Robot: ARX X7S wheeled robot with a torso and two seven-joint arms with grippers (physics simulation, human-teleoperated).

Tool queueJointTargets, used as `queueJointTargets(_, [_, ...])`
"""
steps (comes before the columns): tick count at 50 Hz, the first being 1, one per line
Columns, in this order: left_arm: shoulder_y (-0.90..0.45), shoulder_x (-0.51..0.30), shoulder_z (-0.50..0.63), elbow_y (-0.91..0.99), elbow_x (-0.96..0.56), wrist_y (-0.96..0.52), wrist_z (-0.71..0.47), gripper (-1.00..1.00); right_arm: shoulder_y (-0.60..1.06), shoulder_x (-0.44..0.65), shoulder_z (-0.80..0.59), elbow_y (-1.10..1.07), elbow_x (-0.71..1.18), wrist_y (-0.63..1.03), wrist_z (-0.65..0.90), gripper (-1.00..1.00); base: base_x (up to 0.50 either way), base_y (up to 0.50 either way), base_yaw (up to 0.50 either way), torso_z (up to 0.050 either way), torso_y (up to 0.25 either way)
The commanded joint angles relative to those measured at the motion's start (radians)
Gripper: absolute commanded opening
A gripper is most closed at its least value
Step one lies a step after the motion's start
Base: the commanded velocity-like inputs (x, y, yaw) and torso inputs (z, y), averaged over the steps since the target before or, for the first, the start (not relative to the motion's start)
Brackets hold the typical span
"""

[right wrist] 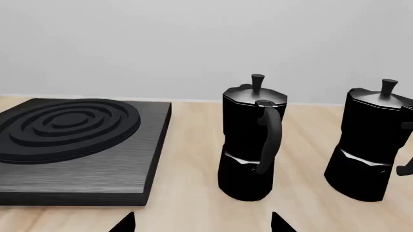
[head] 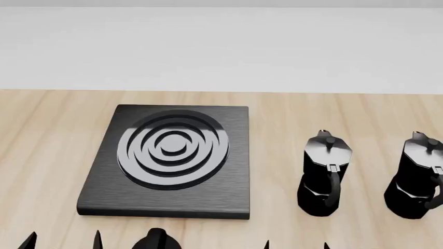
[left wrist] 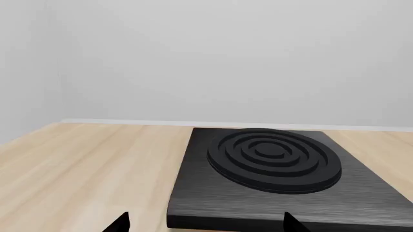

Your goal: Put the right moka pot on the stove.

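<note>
Two black faceted moka pots stand upright on the wooden table. The right moka pot [head: 418, 176] is at the head view's right edge and also shows in the right wrist view [right wrist: 373, 145]. The other pot [head: 323, 174] stands left of it [right wrist: 252, 142]. The black stove [head: 169, 158] with its ringed burner lies left of both pots and shows in both wrist views [left wrist: 277, 186] [right wrist: 71, 145]. My left gripper [head: 62, 241] [left wrist: 205, 223] is open and empty near the stove's front edge. My right gripper [head: 296, 245] [right wrist: 201, 223] is open and empty, in front of the left pot.
A small black round knob [head: 156, 239] sits at the front edge, just in front of the stove. The wooden tabletop [head: 41, 155] runs back to a pale wall. The pots stand a short gap apart.
</note>
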Motion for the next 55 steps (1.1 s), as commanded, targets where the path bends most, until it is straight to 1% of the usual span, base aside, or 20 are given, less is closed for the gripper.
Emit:
queueJointTargets(1, [-0.001, -0.005, 0.004, 0.006, -0.006, -0.006, -0.006, 1.00, 0.002, 0.005, -0.006, 0.006, 0.003, -0.004, 0.003, 1.00, 0.27, -0.11, 0.00, 0.000, 0.000])
queueJointTargets(9, [-0.003, -0.007, 0.004, 0.005, -0.016, -0.005, -0.008, 1.00, 0.000, 0.010, -0.009, -0.003, 0.008, 0.000, 0.005, 1.00, 0.31, -0.11, 0.00, 0.000, 0.000])
queueJointTargets(13, [-0.007, -0.015, 0.019, 0.017, -0.004, -0.049, -0.013, 1.00, 0.002, 0.022, -0.014, -0.033, 0.006, 0.035, 0.008, 1.00, 0.13, -0.01, 0.00, 0.000, 0.000])
queueJointTargets(14, [-0.003, -0.020, 0.019, 0.048, -0.032, -0.102, -0.008, 1.00, 0.002, 0.027, -0.015, -0.049, 0.005, 0.048, 0.010, 1.00, 0.00, 0.00, 0.00, 0.000, 0.000])
queueJointTargets(17, [0.012, -0.033, 0.021, 0.144, 0.007, -0.148, -0.056, 1.00, -0.002, 0.042, -0.016, -0.109, 0.012, 0.094, 0.013, 1.00, 0.00, 0.00, 0.00, 0.000, 0.000])
queueJointTargets(19, [0.009, -0.045, 0.015, 0.212, -0.012, -0.218, -0.065, 1.00, -0.006, 0.052, -0.015, -0.149, 0.011, 0.116, 0.018, 1.00, 0.00, 0.00, 0.00, 0.000, 0.000])
queueJointTargets(23, [0.004, -0.068, 0.013, 0.325, -0.016, -0.313, -0.086, 1.00, -0.016, 0.072, -0.013, -0.232, 0.021, 0.160, 0.021, 1.00, 0.00, 0.00, 0.00, 0.000, 0.000])
queueJointTargets(31, [-0.008, -0.104, 0.022, 0.504, -0.007, -0.461, -0.120, 1.00, -0.022, 0.104, -0.011, -0.366, 0.014, 0.231, 0.042, 1.00, 0.00, 0.00, 0.00, 0.000, 0.000])
queueJointTargets(32, [-0.016, -0.110, 0.023, 0.544, -0.010, -0.501, -0.125, 1.00, -0.019, 0.109, -0.013, -0.389, 0.009, 0.247, 0.047, 1.00, 0.00, 0.00, 0.00, 0.000, 0.000])
queueJointTargets(38, [-0.056, -0.130, 0.022, 0.681, -0.021, -0.628, -0.143, 1.00, -0.003, 0.130, -0.010, -0.495, 0.012, 0.322, 0.057, 1.00, 0.00, 0.00, 0.00, 0.000, 0.000])
queueJointTargets(45, [-0.106, -0.143, 0.012, 0.788, -0.041, -0.728, -0.154, 1.00, 0.034, 0.151, -0.009, -0.606, 0.016, 0.419, 0.069, 1.00, 0.00, 0.00, 0.00, 0.000, 0.000])
queueJointTargets(52, [-0.167, -0.148, 0.007, 0.857, -0.059, -0.826, -0.168, 1.00, 0.067, 0.155, -0.016, -0.654, 0.011, 0.475, 0.079, 1.00, 0.00, 0.00, 0.00, 0.000, 0.000])
queueJointTargets(54, [-0.175, -0.153, 0.020, 0.873, -0.052, -0.840, -0.170, 1.00, 0.068, 0.157, -0.015, -0.655, 0.008, 0.466, 0.081, 1.00, 0.00, 0.00, 0.00, 0.000, 0.000])
queueJointTargets(55, [-0.182, -0.154, 0.020, 0.886, -0.054, -0.858, -0.174, 1.00, 0.046, 0.154, -0.020, -0.605, -0.002, 0.394, 0.073, 1.00, 0.00, 0.00, 0.00, 0.000, 0.000])
